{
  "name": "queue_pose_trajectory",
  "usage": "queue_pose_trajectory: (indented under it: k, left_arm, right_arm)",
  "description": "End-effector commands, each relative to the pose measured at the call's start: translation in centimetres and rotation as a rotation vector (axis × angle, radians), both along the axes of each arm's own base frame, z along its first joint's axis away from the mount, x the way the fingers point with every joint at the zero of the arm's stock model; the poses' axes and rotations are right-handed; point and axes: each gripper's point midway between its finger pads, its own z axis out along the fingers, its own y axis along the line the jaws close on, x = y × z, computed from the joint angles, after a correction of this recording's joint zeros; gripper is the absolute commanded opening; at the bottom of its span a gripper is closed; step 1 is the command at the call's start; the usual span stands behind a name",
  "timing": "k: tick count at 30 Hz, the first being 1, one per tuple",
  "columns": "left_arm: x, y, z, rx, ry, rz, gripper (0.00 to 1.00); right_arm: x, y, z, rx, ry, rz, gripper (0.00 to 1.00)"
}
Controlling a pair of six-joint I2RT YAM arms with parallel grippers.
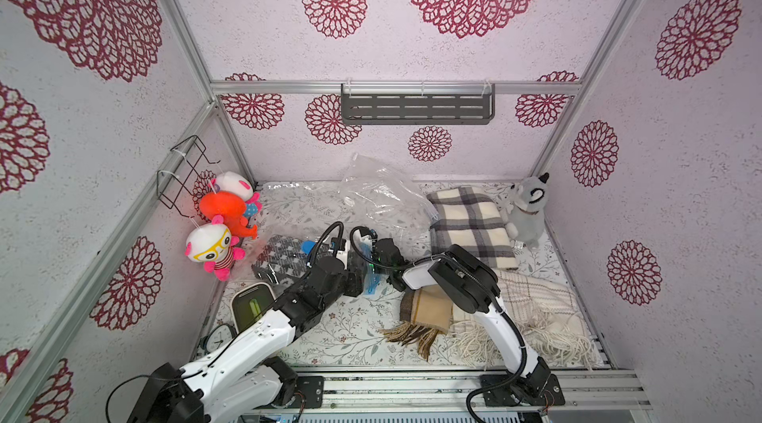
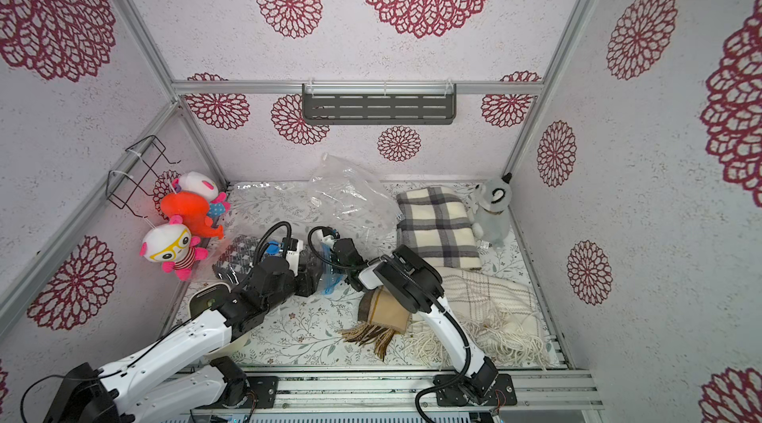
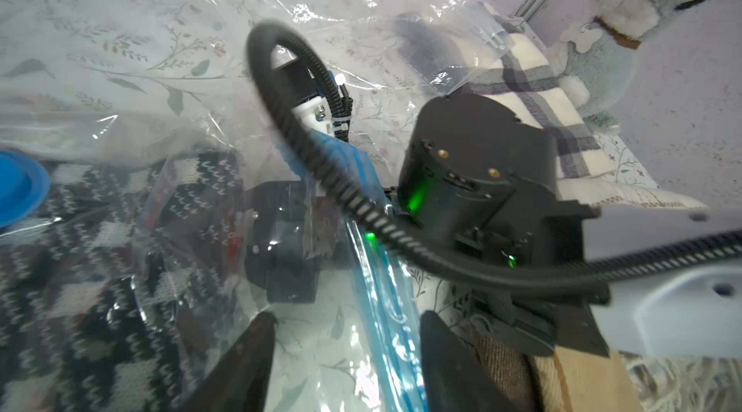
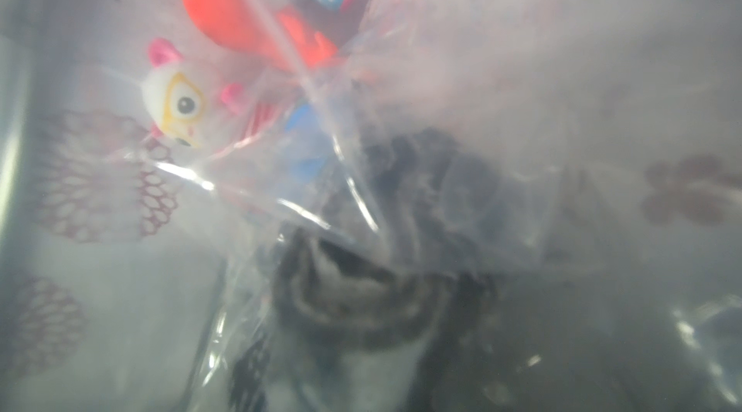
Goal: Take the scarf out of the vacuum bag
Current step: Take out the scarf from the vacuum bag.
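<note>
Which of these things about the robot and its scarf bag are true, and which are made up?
1. The black-and-white scarf is inside the clear vacuum bag. True.
2. The left gripper is squeezed shut. False: its jaws stand open, either side of the bag's blue edge.
3. The grey plush dog sits next to the orange toy. False: it sits in the far right corner, beside the checked blanket.
4. A toy with yellow glasses hangs by the left wall. True.
5. The brown fringed scarf is in the bag too. False: it lies out on the table.
</note>
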Motion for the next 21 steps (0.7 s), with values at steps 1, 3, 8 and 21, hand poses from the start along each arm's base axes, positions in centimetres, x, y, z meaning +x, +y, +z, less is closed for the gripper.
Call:
queue_pose_trajectory:
  k: [1,3,8,21]
  left_arm:
    - [-1.3,0.4,0.6,0.020,-0.022,0.001,0.71]
    - [-1.9,0.3,-0.2,0.035,-0.004,-0.010,0.80]
    - [0.0,0.3,-3.1,0.151,0.057,0.067,0.84]
    - [1.6,-4.0,-0.8,0.096,-0.073,0.043,0.90]
  right_arm:
    - [0.1,0.0,2.0,0.017,-0.016,0.022,0.00]
    - [0.1,-0.1,1.9,0.014,-0.010,0.022,0.00]
    - [0.0,-0.1,2.3,0.009,-0.019,0.017,0.00]
    - [-1.3,0.8,0.8,-0.031,-0.005,0.047,0.00]
